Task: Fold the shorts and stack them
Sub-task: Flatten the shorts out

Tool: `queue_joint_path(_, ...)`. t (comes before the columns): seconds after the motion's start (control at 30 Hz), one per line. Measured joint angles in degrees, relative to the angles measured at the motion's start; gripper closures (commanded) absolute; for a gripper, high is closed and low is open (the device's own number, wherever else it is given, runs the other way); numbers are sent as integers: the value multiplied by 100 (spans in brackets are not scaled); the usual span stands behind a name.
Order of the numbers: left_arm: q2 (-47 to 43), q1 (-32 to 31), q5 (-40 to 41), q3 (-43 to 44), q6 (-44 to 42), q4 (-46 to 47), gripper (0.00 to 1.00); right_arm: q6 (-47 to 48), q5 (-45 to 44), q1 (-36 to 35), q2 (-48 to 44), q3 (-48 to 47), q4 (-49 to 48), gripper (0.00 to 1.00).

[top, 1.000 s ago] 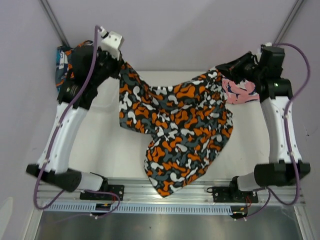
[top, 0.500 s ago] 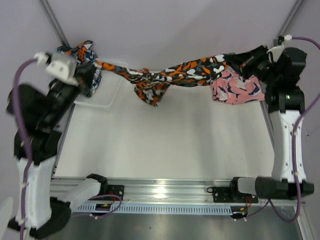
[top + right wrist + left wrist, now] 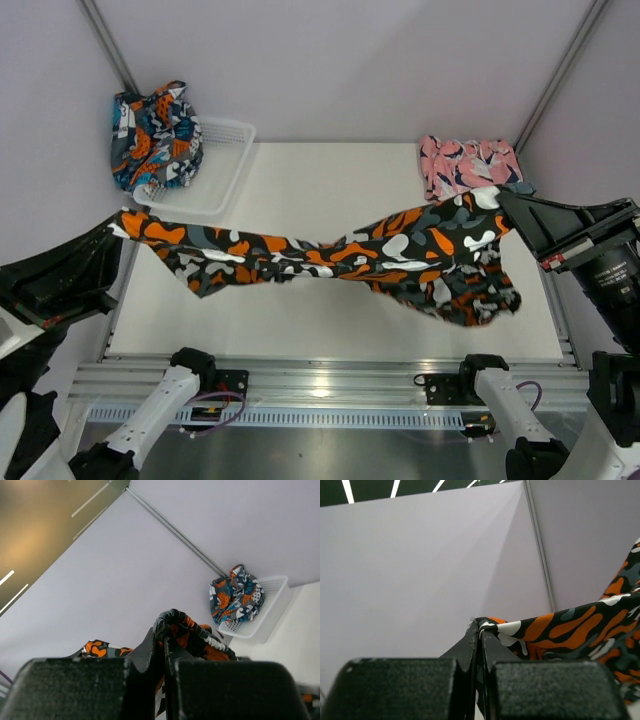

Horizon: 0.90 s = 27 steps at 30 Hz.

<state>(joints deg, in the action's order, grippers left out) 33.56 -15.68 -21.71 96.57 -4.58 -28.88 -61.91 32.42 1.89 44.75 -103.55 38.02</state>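
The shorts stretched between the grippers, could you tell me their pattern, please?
The shorts are black with orange, white and grey blotches; top external view shows it best.

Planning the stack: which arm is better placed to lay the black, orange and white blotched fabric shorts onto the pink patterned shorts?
Probably right: the right fingers hold the black blotched shorts beside the pink patterned shorts; the left fingers grip the opposite end, far away.

This is a robotics lab test cell: a white tabletop (image 3: 330, 200) boxed in by plain lilac-grey panels (image 3: 330, 70) on slim metal poles (image 3: 108, 45). An aluminium rail (image 3: 330, 382) carrying bolted black mounts (image 3: 232, 381) runs along the tabletop's near edge. Strip lights (image 3: 395, 487) line a dark ceiling above the panels.
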Motion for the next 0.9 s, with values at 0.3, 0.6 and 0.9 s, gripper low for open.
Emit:
queue_joint_path(0.3, 1685, 0, 17, 997, -221, -81, 100, 72, -111, 0, 675, 96, 531, 100)
queue_joint_path(0.6, 3860, 0, 282, -1974, -269, 1241, 100, 284, -398, 0, 1740, 2632, -105, 100)
queue_joint_path(0.9, 4789, -136, 1209, -4511, 260, 2350, 100, 501, -782, -98, 2938, 4166, -1283, 100)
